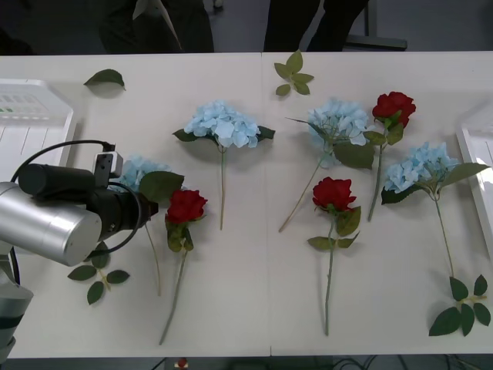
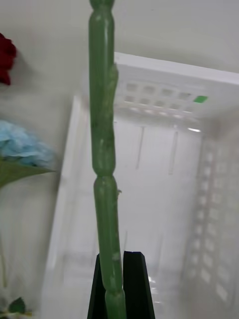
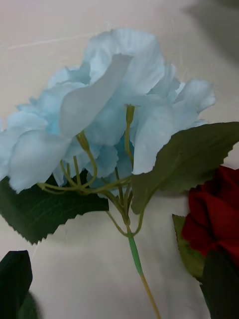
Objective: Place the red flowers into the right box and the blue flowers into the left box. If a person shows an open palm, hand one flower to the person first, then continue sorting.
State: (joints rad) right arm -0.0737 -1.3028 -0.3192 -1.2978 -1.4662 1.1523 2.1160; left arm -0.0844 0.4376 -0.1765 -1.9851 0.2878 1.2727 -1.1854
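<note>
— Green stem (image 2: 104,149) pinched in the right gripper (image 2: 119,284), hanging over the right box (image 2: 164,89).

— And the left gripper (image 3: 119,299)?

— Spread wide around the blue flower (image 3: 109,109) lying on the table (image 1: 246,308), touching a rose (image 1: 185,206), near the left box (image 1: 31,116).

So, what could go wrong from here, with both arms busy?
1. The open left pincer hovers by the pale blue fluffy hydrangea head, and a red fabric rose lies right beside it; closing might catch the rose's leaf too.
2. The right pincer is shut on a thin green plastic stem above the white plastic tray; such a narrow grip may let the stem swing or slip.
</note>
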